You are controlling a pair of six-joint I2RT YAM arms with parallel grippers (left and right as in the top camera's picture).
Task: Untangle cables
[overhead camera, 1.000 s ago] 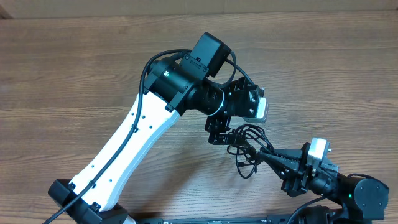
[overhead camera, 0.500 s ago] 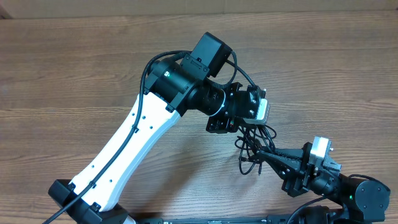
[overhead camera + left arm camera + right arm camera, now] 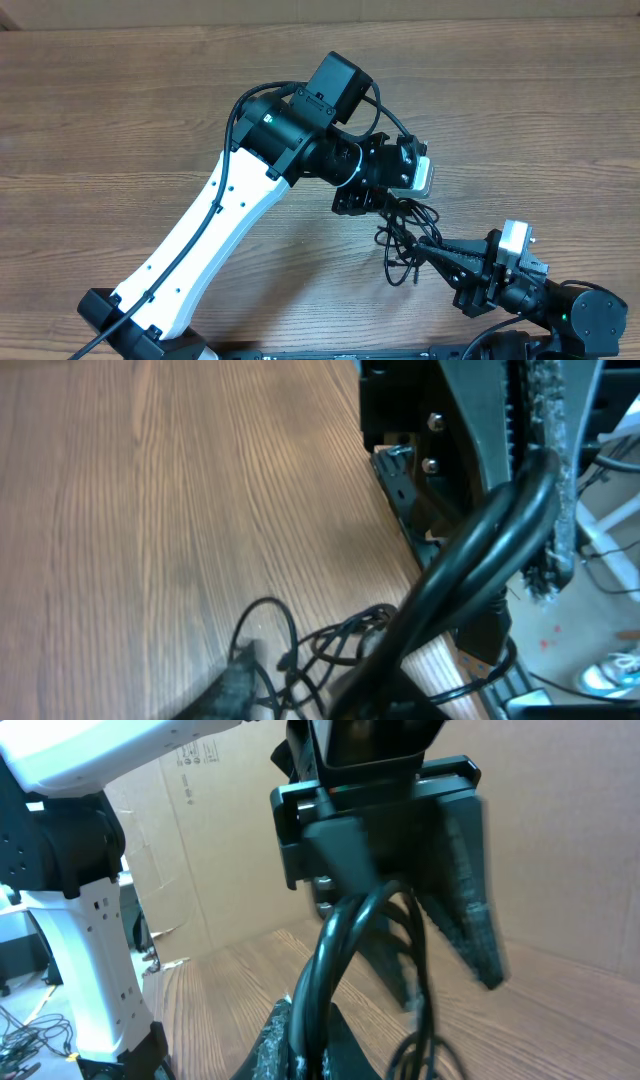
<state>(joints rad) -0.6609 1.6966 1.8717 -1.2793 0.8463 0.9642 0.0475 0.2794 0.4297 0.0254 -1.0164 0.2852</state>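
The cables are a small bunch of thin black loops hanging above the wood table, between my two grippers. My left gripper hangs over the bunch's upper end. In the left wrist view its fingers stand apart, with loops of the cables lying in the gap of the left gripper. My right gripper reaches in from the lower right. It is shut on several black strands, which rise from the right gripper toward the left gripper's fingers.
The left arm's white link crosses the table's lower left. A cardboard wall stands behind the table. The table's near edge runs close by the cables, with floor clutter beyond it.
The left gripper closed on the bunch, drawing it slightly up and right. Its jaws have since parted and the loops have sagged back down. The right gripper stays shut and still.
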